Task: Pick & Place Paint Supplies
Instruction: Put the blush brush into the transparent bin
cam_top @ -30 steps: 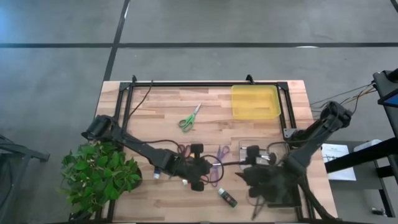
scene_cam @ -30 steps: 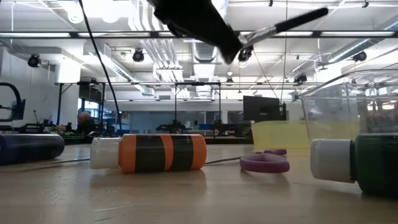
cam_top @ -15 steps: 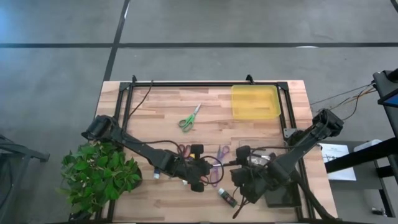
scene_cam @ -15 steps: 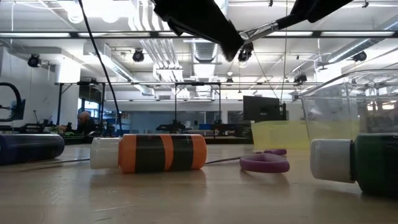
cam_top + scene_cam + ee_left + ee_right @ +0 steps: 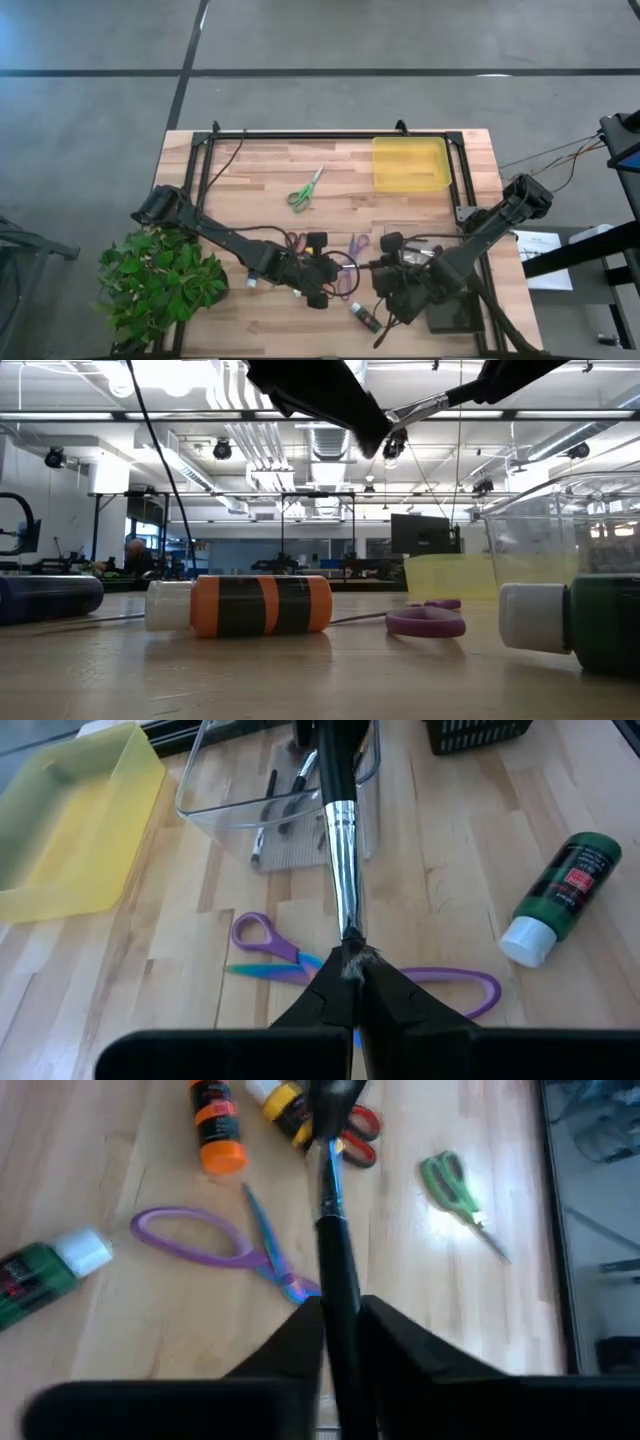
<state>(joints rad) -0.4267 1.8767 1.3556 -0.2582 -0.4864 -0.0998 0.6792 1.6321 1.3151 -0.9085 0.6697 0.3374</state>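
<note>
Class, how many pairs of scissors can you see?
3: green scissors alone mid-table; purple scissors under the brush; red scissors by the yellow tube, partly hidden; more may be.

A wooden plank tabletop point(image 5: 260, 165) is noted, bordered by a black metal frame point(image 5: 330, 134). A yellow tray point(image 5: 410, 163) is set at the far right corner. A clear plastic container point(image 5: 225, 795) stands near the right edge, nearer the front. A leafy potted plant point(image 5: 160, 282) is placed at the front left corner, overhanging the edge. Grey floor point(image 5: 90, 100) with dark lines surrounds the tabletop. Beyond it, a workshop hall with ceiling lights point(image 5: 90, 415) is observed.
</note>
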